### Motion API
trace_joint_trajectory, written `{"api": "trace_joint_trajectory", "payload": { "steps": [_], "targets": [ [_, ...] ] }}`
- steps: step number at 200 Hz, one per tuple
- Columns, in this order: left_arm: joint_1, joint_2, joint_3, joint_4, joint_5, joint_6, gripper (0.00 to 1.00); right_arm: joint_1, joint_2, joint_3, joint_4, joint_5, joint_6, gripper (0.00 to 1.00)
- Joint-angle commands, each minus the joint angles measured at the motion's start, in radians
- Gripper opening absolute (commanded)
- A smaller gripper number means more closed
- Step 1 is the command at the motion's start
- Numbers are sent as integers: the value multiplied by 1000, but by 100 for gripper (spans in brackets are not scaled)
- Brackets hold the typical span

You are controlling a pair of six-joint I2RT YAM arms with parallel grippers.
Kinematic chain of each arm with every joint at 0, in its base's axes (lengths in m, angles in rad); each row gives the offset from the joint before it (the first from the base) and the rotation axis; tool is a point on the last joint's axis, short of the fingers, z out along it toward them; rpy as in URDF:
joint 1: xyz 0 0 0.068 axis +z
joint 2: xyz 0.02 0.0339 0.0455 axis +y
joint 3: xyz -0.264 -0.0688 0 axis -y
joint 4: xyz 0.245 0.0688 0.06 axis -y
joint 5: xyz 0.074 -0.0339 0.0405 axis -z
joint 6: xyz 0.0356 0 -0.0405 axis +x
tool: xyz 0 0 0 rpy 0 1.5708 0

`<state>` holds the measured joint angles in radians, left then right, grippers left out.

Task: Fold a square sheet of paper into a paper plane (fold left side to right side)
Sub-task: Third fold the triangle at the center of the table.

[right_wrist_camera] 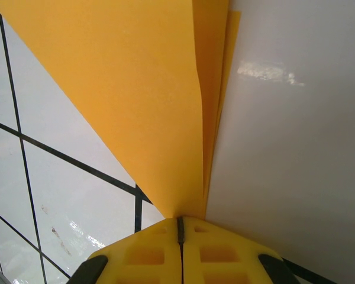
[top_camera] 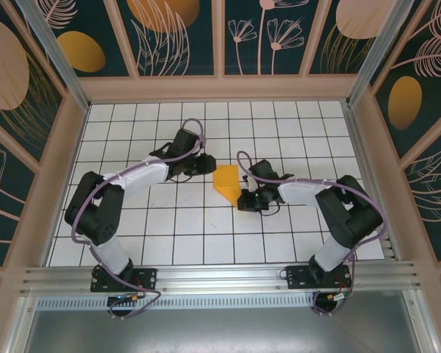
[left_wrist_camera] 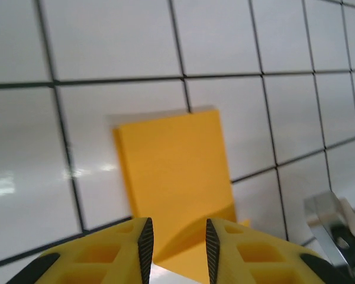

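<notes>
Your orange paper (top_camera: 226, 179) lies folded on the white bench (top_camera: 132, 132), right between your two hands. From above, it has a straight far edge. It gets thinner toward a point at its near right corner.

Your right hand (top_camera: 244, 197) is at that pointed corner, on the right side of the paper. It is closed tight. In its own wrist camera the two yellow fingers (right_wrist_camera: 225, 254) press together with no gap, and the tip of the paper is pinched between them. You can see a few thin layers of paper spreading out from the pinch, one on top of the other. The bench with its black grid lines shows to the left of the paper, and plain white bench shows to the right of it.

Your left hand (top_camera: 207, 163) is just beside the left edge of the paper, near its far corner. It is open only a little. In its wrist camera the yellow fingers (left_wrist_camera: 106, 257) stand a narrow way apart, and you can see the paper through the gap. It is not squeezing the paper. From there the paper looks like a tall flat shape, with one layer lifted a bit near the fingers.
</notes>
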<state>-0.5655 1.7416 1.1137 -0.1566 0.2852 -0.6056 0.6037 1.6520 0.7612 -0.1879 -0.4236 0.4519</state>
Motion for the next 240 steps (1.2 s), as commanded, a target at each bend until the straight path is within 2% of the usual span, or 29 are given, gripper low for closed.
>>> {"api": "trace_joint_trajectory", "payload": {
  "steps": [1,48,94,125,160,240],
  "targets": [
    [-67,47,-35,29,103,-8,32,7,59,-43,-157,114,-1,7],
    [-98,145,-19,88,137,-34,32,7,61,-41,-159,114,1,7],
    [-97,210,-23,59,74,-19,31,8,33,-31,-151,99,12,8],
    [-99,224,-46,58,54,-13,31,11,-36,-4,-143,88,37,8],
    [-99,234,-60,60,49,-8,31,29,-132,37,-80,57,136,8],
    [-98,233,-64,69,54,-8,30,102,24,143,-15,132,251,6]
  ]
}}
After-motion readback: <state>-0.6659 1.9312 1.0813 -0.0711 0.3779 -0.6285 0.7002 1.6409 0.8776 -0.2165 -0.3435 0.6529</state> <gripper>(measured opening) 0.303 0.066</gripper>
